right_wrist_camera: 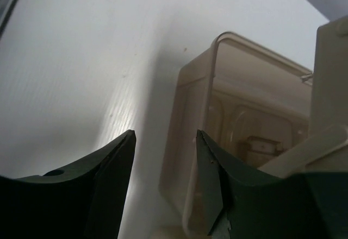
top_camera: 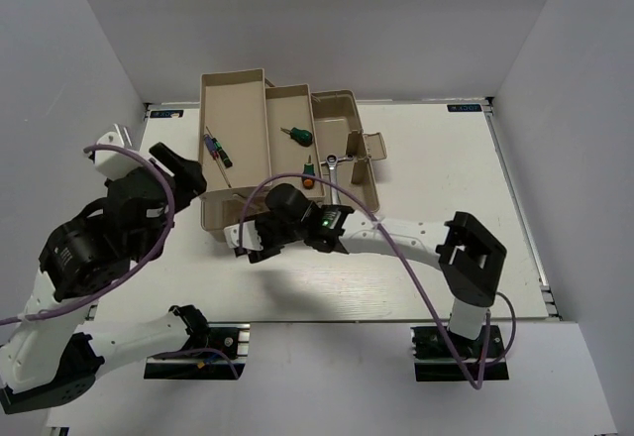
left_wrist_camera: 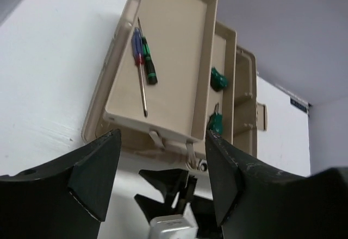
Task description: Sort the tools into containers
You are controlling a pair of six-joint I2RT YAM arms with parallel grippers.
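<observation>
The beige toolbox stands opened out at the back centre. Its left tray [top_camera: 235, 109] holds two thin screwdrivers, blue-red [left_wrist_camera: 139, 60] and black-green [left_wrist_camera: 149, 61]. Two stubby green-handled screwdrivers [top_camera: 297, 135] [top_camera: 309, 174] lie in the middle tray [top_camera: 289, 109]. A silver wrench [top_camera: 341, 160] rests across the right compartment [top_camera: 349, 119]. My left gripper [top_camera: 195, 176] hovers open and empty at the left tray's near corner. My right gripper [top_camera: 248, 243] is low in front of the toolbox, open and empty, its jaws beside the toolbox's beige base.
White table [top_camera: 416, 228] runs to the right and in front of the toolbox, with grey walls around it. The right arm's purple cable [top_camera: 396, 258] loops over the table's middle. In the left wrist view the right gripper [left_wrist_camera: 174, 195] shows below the tray.
</observation>
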